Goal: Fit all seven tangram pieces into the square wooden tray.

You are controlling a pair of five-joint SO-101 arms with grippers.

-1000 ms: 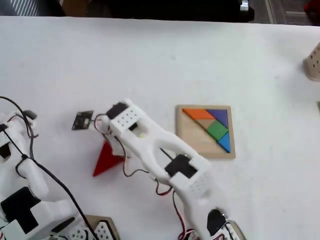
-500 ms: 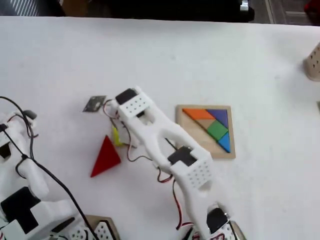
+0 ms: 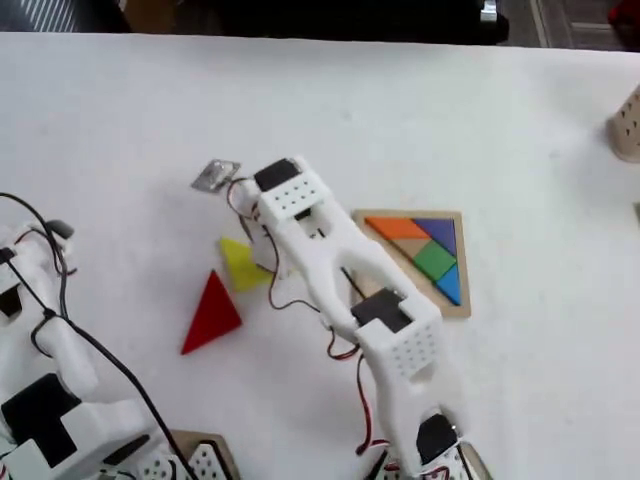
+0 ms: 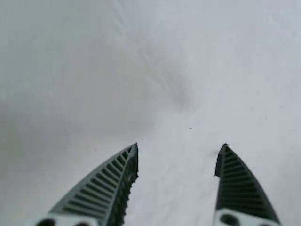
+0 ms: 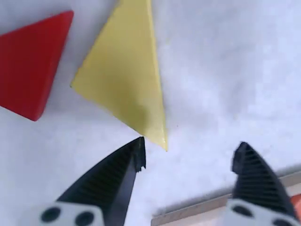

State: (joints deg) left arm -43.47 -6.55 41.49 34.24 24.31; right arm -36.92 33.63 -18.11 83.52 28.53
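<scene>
Right tool [image 5: 190, 155]: jaws apart, gripping nothing, tips just beside one corner of the yellow triangle [image 5: 124, 70].
Left tool [image 4: 178, 155]: jaws apart over bare worktop [image 3: 450, 120].
Yellow triangle: flat on the worktop, between the red triangle [image 3: 210, 313] and the tray [image 3: 410, 290].
Red triangle: flat on the worktop, outside the tray.
Tray: orange [image 3: 397, 227], purple [image 3: 440, 232], green [image 3: 434, 260] and blue [image 3: 450, 284] pieces inside; remaining floor bare wood.

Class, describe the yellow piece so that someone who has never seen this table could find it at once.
On the white table, look left of the square wooden tray, past the right arm. Two loose triangles lie there: the yellow triangle is the one nearer the tray, the red triangle farther out.
</scene>
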